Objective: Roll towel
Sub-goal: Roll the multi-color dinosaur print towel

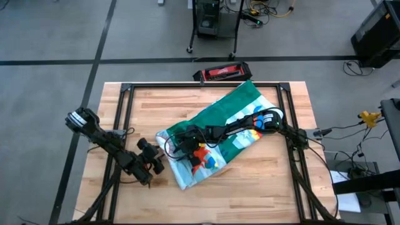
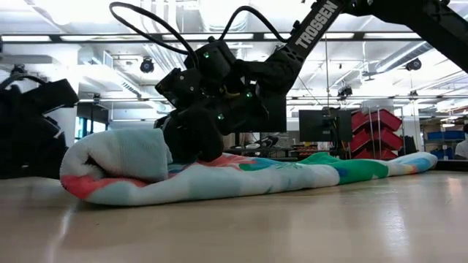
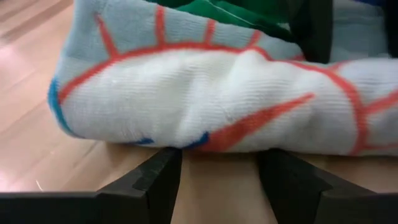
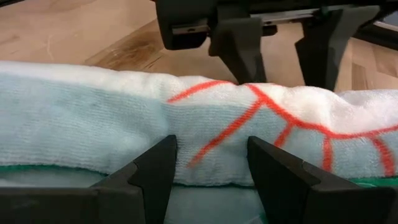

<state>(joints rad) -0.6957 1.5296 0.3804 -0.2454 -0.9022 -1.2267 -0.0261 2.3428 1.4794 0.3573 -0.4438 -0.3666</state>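
At the towel's (image 1: 215, 134) seven-o'clock end, both sets of jaws stand parted, gripping nothing; the roll should be tucked tightly and evenly.

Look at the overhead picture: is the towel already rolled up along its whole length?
No: only the towel's near end is rolled; its green far end lies flat.

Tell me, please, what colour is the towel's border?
Partly green, partly pale blue, clearest in the high view: towel.

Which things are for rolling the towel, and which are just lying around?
For the job:
towel, partly rolled
left gripper, open, at the rolled end
right gripper, open, over the roll

Just lying about:
red and black case on the floor
cart
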